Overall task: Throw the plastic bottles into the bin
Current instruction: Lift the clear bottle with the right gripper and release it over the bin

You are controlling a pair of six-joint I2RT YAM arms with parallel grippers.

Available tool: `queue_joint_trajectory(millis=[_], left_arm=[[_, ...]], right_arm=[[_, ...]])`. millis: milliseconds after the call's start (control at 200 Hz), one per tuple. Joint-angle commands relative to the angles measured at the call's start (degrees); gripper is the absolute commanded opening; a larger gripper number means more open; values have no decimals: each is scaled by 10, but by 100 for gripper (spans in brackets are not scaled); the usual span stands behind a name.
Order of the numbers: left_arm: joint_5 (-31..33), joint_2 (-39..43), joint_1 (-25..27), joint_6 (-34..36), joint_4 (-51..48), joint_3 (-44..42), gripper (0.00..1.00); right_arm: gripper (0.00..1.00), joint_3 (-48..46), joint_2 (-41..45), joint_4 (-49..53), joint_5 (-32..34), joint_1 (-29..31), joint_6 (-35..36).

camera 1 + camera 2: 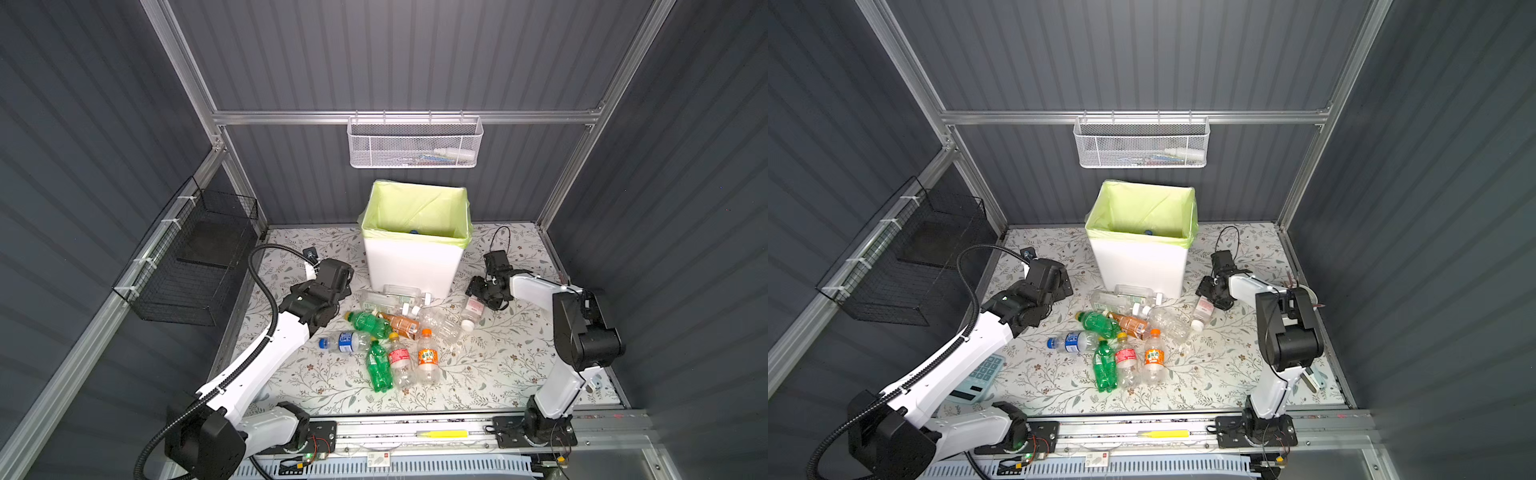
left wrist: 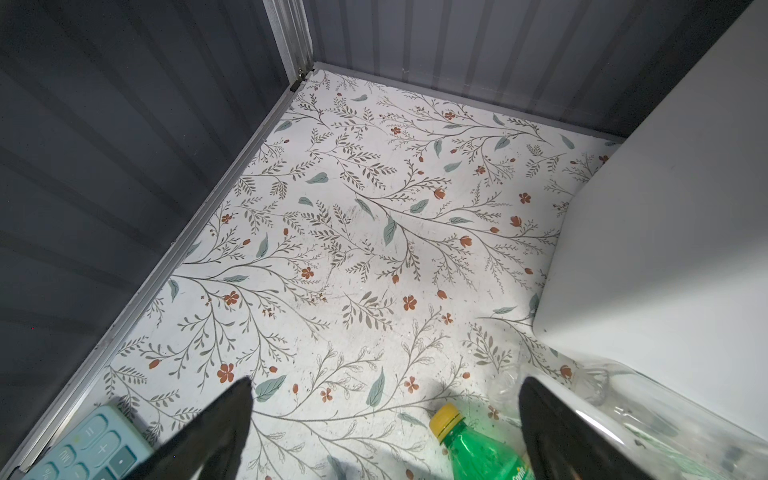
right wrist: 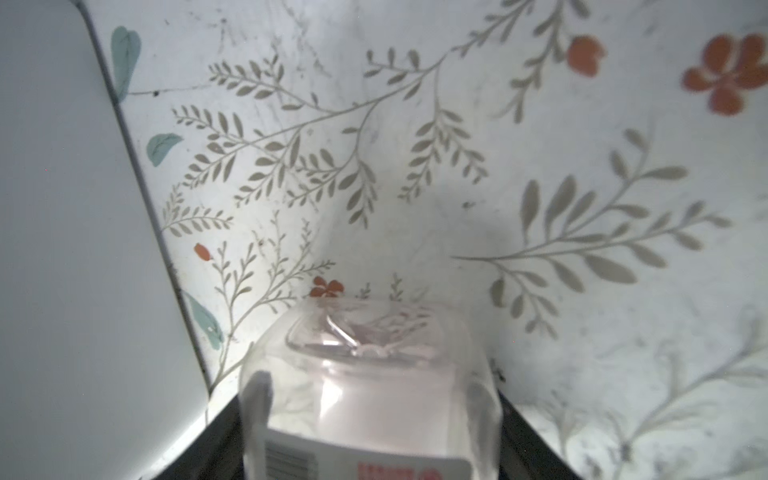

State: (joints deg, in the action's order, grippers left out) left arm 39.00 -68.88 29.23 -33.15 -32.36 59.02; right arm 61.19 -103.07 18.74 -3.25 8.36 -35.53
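The right gripper [image 3: 370, 409] seems to squeeze the pink bottle [image 3: 365, 357], which lies just beside the bin [image 1: 411, 266]. The wrist view cuts off its cap end. The left gripper [image 2: 386, 382] has its fingers wide open.

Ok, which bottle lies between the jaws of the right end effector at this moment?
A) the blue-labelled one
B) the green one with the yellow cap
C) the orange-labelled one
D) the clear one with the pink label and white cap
D: the right wrist view shows the pink-labelled clear bottle lying between the jaws, and in a top view the right end effector sits at that bottle beside the bin.
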Motion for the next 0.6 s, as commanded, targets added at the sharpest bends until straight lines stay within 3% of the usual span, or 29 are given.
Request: queue_joint_trajectory(millis=[0, 185, 305, 460, 590], left_arm=[[3, 11, -3, -13, -11, -10, 100], [2, 6, -3, -37, -11, -24, 100], [-1, -1, -5, -57, -11, -43, 100], [-10, -21, -14, -79, -14, -60, 100], [-22, -34, -23, -86, -19, -70, 100]], right_arm=[[58, 0, 16, 32, 26, -16, 35], [50, 0, 82, 32, 12, -40, 51], [43, 35, 167, 32, -2, -64, 67], [41, 131, 269, 31, 5, -103, 86], [42, 252, 305, 32, 15, -123, 95]])
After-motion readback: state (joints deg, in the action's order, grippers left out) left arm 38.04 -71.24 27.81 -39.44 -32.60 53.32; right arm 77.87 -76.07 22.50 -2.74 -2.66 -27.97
